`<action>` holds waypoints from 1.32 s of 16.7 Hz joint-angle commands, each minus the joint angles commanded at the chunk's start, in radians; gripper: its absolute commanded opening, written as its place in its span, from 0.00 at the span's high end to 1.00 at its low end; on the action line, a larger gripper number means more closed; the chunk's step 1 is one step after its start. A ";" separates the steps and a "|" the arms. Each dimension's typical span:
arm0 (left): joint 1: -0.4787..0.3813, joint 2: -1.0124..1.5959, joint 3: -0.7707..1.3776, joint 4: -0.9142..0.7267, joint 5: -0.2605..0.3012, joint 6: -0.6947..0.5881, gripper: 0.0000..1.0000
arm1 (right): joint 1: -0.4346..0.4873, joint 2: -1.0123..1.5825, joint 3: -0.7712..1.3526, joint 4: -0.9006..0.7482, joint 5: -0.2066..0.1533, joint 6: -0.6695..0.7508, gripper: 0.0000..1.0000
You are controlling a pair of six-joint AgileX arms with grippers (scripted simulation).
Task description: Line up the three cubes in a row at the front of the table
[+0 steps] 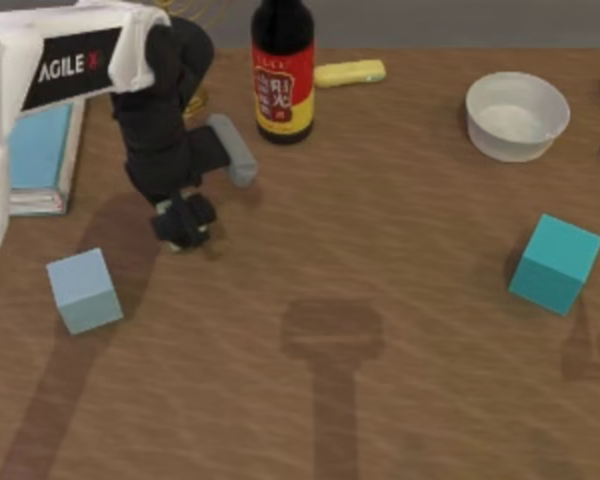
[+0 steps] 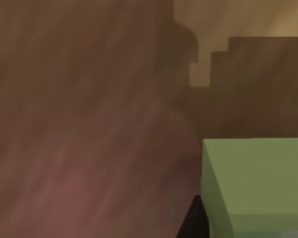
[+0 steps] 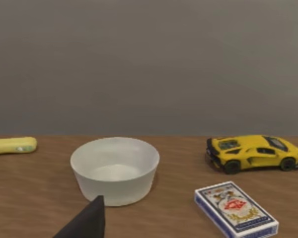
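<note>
Blue cube (image 1: 84,290): front left of the table (image 1: 380,300).
Teal cube (image 1: 555,263): right side, well apart.
Left gripper (image 1: 185,222): low over the table behind the blue cube; grip cannot be told.
Green cube (image 2: 256,186): close under the left wrist camera.
Right gripper (image 3: 84,223): facing bowl (image 3: 114,168); grip unclear.

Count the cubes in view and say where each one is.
3. The pale blue cube sits on the table's left, the teal cube on its right, and the light green cube, barely visible from above, is under the left gripper.
</note>
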 joint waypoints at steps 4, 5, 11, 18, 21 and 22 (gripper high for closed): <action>0.010 -0.040 0.092 -0.148 0.000 0.000 1.00 | 0.000 0.000 0.000 0.000 0.000 0.000 0.00; 0.012 -0.050 0.110 -0.173 0.001 0.000 1.00 | 0.000 0.000 0.000 0.000 0.000 0.000 0.00; 0.006 -0.056 0.124 -0.188 0.001 0.000 1.00 | 0.000 0.000 0.000 0.000 0.000 0.000 0.00; -0.245 -0.007 0.240 -0.255 -0.001 -0.052 1.00 | 0.000 0.000 0.000 0.000 0.000 0.000 0.00; -0.408 0.020 0.306 -0.295 0.001 -0.083 1.00 | 0.000 0.000 0.000 0.000 0.000 0.000 0.00; -0.460 0.027 0.326 -0.307 0.002 -0.093 1.00 | 0.000 0.000 0.000 0.000 0.000 0.000 0.00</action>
